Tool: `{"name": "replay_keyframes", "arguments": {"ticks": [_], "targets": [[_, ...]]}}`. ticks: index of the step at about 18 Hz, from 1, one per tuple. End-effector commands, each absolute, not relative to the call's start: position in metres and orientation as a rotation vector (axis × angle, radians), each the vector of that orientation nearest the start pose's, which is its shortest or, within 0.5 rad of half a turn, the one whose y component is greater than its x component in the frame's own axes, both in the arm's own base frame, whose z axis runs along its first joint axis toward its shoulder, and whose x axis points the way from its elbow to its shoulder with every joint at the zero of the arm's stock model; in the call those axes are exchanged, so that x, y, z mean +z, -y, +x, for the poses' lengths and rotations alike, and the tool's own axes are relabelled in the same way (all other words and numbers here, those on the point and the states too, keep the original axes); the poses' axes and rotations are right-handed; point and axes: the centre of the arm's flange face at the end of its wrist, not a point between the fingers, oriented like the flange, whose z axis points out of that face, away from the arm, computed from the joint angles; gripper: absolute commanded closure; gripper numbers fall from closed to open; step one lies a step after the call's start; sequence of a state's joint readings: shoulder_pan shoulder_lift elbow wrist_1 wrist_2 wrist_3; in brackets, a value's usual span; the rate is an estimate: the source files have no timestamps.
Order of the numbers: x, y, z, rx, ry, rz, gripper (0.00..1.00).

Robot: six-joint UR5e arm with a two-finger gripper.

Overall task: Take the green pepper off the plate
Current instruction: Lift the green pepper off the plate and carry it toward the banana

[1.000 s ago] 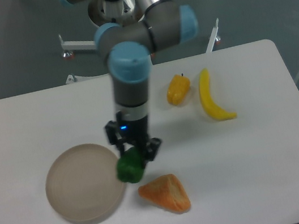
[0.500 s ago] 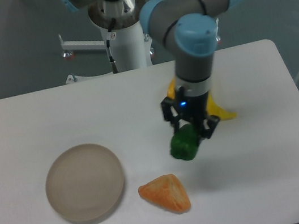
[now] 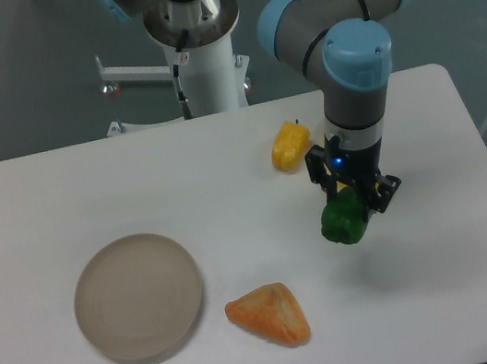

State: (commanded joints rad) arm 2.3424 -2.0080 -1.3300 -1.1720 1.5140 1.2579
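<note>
A white table [image 3: 86, 190] seen from above and in front, with a grey robot arm [image 3: 347, 43] with light blue joints reaching down over its right half; the arm's black gripper [image 3: 352, 206] points straight down and is clenched on the green pepper [image 3: 344, 221], its two fingers pressed against the pepper's upper sides; the pepper, dark green and glossy, hangs under the gripper above the table, with a faint shadow on the surface just below and to its right. The plate [image 3: 139, 298], round and beige-grey, sits bare at the front left of the table, well apart from the pepper. Between plate and pepper, nearer the front edge, lies an orange wedge-shaped piece of food [image 3: 268, 315]. A small yellow pepper [image 3: 290, 145] rests on the table just behind and left of the gripper.
</note>
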Motion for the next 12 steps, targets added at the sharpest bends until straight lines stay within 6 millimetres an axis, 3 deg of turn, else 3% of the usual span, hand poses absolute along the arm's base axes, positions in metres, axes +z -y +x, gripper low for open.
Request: {"name": "replay_keyframes", "arguments": {"ticks": [12], "targets": [[0.3973, -0.5849, -0.374, 0.226, -0.722, -2.887, 0.64]]}}
